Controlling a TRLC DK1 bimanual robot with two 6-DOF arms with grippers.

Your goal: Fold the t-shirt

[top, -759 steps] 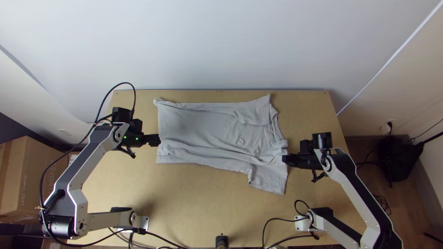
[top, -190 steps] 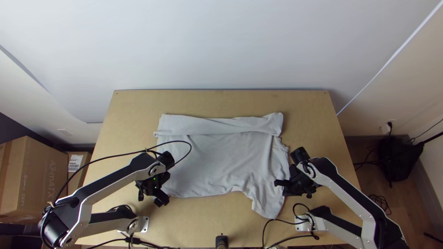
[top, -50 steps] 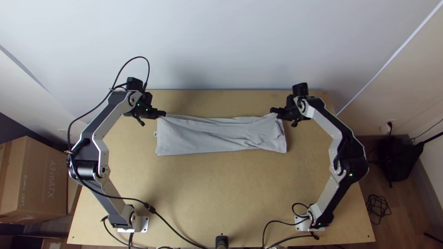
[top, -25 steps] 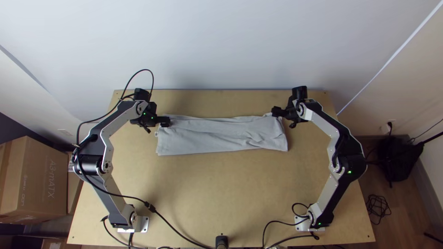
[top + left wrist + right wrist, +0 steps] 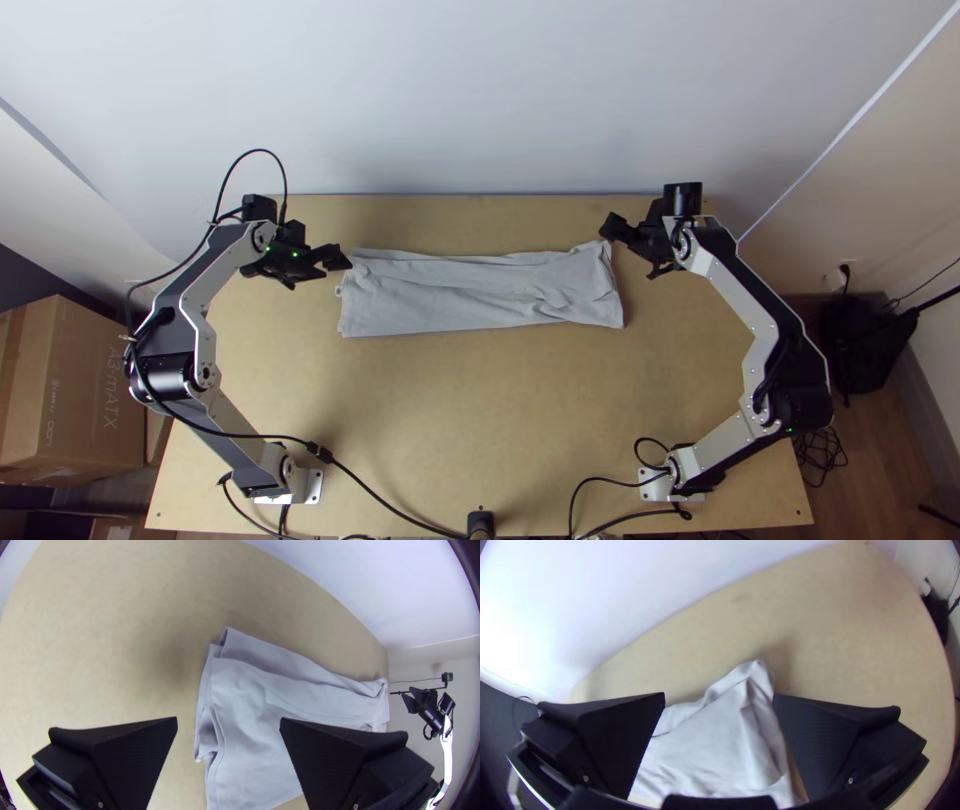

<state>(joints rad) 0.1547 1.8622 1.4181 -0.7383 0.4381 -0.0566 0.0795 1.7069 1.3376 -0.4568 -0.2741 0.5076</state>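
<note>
Across the light wooden table [image 5: 480, 430], backed by the white wall [image 5: 480, 100], find the grey t-shirt [image 5: 470, 295] at the upper middle of the top view's frame. Lies folded into a long, narrow band running left to right, with layered edges at the left end and creases toward the right. Probably laid lengthwise like this to leave a strip easy to fold again from its ends. Near the band's upper left corner, see the left gripper [image 5: 228, 719], standing wide open and gripping nothing. Near the upper right corner, see the right gripper [image 5: 719, 695], likewise spread wide and without cloth in its grasp. Placed one to each far corner, it seems, to share out the upper edge evenly; held open, most likely, to avoid dragging the fold loose. Likely calls next for smoothing the right-hand creases or bringing one end inward.
</note>
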